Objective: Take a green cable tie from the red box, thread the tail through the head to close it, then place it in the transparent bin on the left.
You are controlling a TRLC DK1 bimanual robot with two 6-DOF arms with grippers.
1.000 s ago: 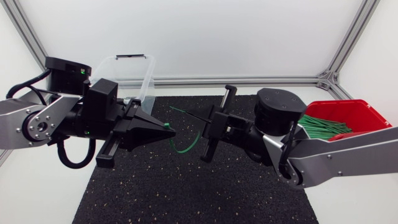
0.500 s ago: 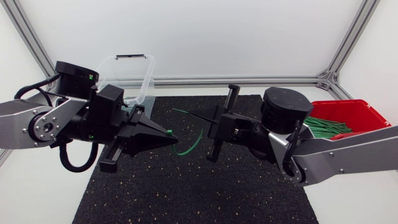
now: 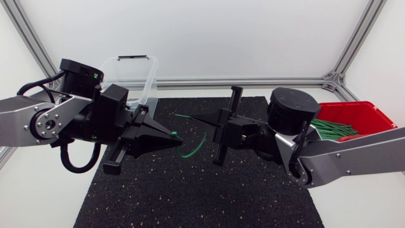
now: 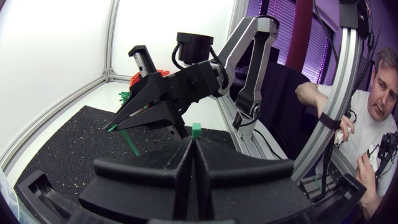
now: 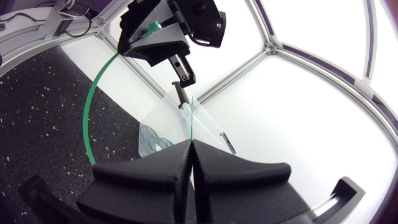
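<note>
One green cable tie (image 3: 193, 147) hangs bent in a loop between my two grippers above the black mat. My left gripper (image 3: 175, 140) is shut on its square head (image 4: 196, 130), which pokes out past the fingertips. My right gripper (image 3: 193, 118) is shut on the thin tail (image 5: 193, 118), whose end sticks out toward the left gripper. The two tips are close together but apart. The red box (image 3: 364, 113) with several green ties (image 3: 329, 130) sits at the far right. The transparent bin (image 3: 147, 81) stands at the back left, behind my left arm.
A black speckled mat (image 3: 190, 196) covers the middle of the table. Grey frame rails (image 3: 253, 81) run along the back edge and the corners. In the right wrist view the transparent bin (image 5: 205, 124) holds a few closed green ties (image 5: 152, 146).
Both grippers have barely moved and are about as far apart as before. The right gripper has kept its tail end in about the same spot, and the tie's loop is about the same.
</note>
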